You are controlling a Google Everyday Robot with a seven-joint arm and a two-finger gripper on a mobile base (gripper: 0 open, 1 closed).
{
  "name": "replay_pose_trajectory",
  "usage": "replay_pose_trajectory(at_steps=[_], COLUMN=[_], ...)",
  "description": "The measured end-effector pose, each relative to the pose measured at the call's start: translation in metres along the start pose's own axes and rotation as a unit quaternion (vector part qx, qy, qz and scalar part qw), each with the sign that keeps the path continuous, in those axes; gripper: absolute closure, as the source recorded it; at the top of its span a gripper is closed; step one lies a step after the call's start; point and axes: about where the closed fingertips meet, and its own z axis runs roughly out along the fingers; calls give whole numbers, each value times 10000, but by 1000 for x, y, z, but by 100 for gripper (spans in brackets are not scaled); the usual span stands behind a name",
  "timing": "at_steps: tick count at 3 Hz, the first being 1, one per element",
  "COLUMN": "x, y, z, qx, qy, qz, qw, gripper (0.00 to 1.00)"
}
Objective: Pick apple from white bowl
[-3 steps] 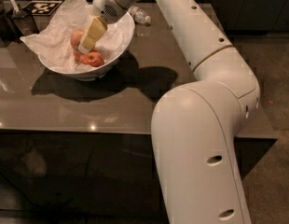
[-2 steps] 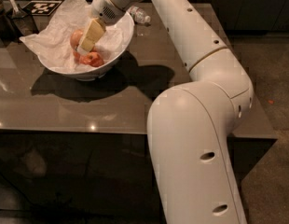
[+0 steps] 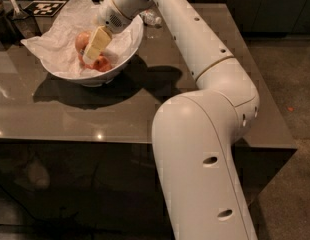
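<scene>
White bowl point(image 3: 113, 70) sits upper left of frame on the dark glossy table point(image 3: 70, 119), lined w/ crumpled white paper point(image 3: 52, 40) that spills over its left rim. Gripper point(image 3: 91, 57) reaches down inside the bowl, tip betw. a reddish apple point(image 3: 103, 64) at lower right and a paler fruit point(image 3: 82, 40) at upper left; open or clamped, can't tell. Arm point(image 3: 195, 49) crosses from lower centre over the bowl's right rim, hiding part of it. Black-and-white marker tag point(image 3: 42, 7) lies behind the bowl at top left, small clear object point(image 3: 152, 19) just behind the right rim. Tabletop fwd of the bowl runs bare to the front edge; right edge lies well apart from the bowl.
</scene>
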Motion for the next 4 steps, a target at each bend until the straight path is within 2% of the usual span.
replay_pose_trajectory(at_steps=[1, 4], x=[0, 0], y=[0, 0], z=[0, 0], qx=[0, 0], qy=[0, -1], qz=[0, -1], qw=[10000, 10000], gripper=[19, 89])
